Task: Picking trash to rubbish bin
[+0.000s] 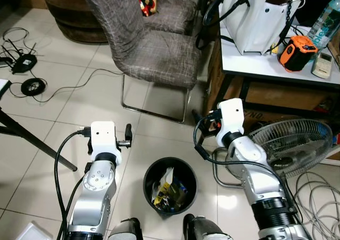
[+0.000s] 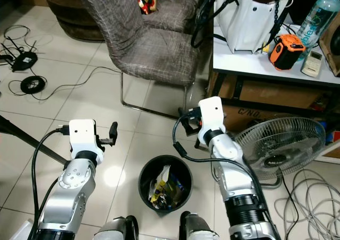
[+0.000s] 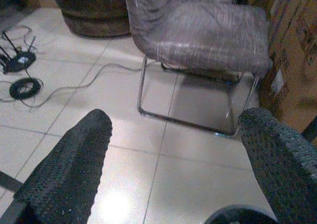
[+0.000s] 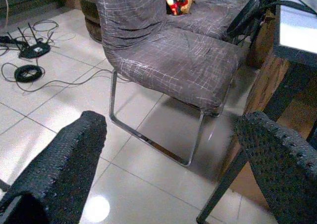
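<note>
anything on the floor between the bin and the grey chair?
No. Bare tile between the rubbish bin and the grey chair, apart from the chair's chrome frame, per the left eye view.

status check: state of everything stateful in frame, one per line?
rubbish bin: upright on the floor, open top, wrappers inside
left gripper: open, holding nothing
right gripper: open, holding nothing
chair: upright, seat unoccupied
white bag: standing on the table, top open
fan: tilted back on its stand, blades not blurred
water bottle: upright, cap on
</note>
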Tool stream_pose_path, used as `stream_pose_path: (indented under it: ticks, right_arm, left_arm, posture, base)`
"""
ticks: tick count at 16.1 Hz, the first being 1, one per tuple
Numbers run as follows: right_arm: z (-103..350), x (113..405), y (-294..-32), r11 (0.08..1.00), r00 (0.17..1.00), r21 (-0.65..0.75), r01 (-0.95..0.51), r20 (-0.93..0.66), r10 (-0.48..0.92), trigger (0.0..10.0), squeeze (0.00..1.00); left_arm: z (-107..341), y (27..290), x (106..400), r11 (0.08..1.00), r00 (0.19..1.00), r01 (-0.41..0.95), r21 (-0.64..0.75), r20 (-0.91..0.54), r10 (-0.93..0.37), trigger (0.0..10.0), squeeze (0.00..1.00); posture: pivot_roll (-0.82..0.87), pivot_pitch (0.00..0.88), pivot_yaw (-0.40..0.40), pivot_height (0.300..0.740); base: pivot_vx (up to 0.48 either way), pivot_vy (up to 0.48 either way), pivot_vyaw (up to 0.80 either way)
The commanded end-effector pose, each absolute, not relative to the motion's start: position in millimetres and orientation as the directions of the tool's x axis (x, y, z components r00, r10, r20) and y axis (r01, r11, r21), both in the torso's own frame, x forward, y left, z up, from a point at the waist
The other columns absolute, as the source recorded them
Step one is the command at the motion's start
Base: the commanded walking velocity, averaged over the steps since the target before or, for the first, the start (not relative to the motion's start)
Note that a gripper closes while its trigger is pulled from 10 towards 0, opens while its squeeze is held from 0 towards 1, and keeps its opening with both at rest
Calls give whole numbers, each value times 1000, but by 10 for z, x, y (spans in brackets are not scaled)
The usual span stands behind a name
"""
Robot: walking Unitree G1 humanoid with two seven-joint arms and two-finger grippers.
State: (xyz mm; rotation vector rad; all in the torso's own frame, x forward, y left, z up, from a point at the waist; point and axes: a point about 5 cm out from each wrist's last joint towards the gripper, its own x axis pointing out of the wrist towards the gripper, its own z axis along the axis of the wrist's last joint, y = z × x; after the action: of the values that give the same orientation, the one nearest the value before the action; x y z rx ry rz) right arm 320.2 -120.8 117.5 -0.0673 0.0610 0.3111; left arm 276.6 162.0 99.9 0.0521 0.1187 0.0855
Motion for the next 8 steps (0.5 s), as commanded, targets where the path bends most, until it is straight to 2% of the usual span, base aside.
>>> stream_pose_path:
  ticks: [1, 2, 4, 5, 8]
  right_arm:
    - [1185, 3184, -1211, 953, 953, -47, -299, -71, 295, 10000, 1000]
    - [1227, 3190, -1146, 951, 951, -31, -307, -59, 304, 10000, 1000]
    - [1277, 3186, -1105, 939, 939, -34, -342, -51, 340, 10000, 1000]
    - [1297, 3194, -1097, 937, 936, -16, -349, -46, 348, 10000, 0]
    - [1349, 3231, -1081, 942, 942, -1, -335, -40, 334, 10000, 0]
  left_arm:
    - [1029, 1620, 2750, 993, 989, -91, 69, -108, 98, 10000, 0]
    - [1215, 1607, 2770, 994, 995, -80, 81, -44, 84, 10000, 0]
    - [1303, 1637, 2776, 991, 995, -101, 84, -20, 103, 10000, 0]
    - [1306, 1657, 2773, 989, 993, -110, 95, -26, 113, 10000, 0]
    - [1245, 1708, 2752, 981, 986, -137, 134, -75, 148, 10000, 0]
  posture:
    - [-79, 154, 8, 740]
    - [-60, 160, 16, 740]
    - [-50, 161, 24, 740]
    - [-38, 164, 26, 740]
    - [-31, 173, 33, 740]
  base:
    - [0, 0, 0]
    - [0, 0, 0]
    - [0, 0, 800]
    - [0, 0, 800]
    - [0, 0, 800]
